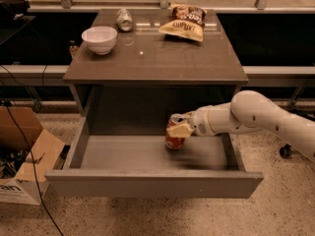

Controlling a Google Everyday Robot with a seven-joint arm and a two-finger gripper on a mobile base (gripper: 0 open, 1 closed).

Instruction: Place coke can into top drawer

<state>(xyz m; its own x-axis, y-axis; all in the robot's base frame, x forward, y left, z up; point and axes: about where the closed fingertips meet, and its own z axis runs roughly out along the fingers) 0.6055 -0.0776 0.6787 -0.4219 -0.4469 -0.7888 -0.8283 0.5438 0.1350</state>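
The top drawer (147,183) is pulled fully open below the cabinet top, its grey inside showing. The coke can (174,138), red-orange with a silver top, is upright inside the drawer near the right middle, low over or on the floor. My gripper (178,130) comes in from the right on a white arm and is opening at the can's upper part.
On the cabinet top (157,58) stand a white bowl (99,39), a silver-grey can (124,19) lying on its side, and a chip bag (184,23). Cardboard boxes (24,161) and cables sit on the floor at left. A chair caster (285,150) is at right.
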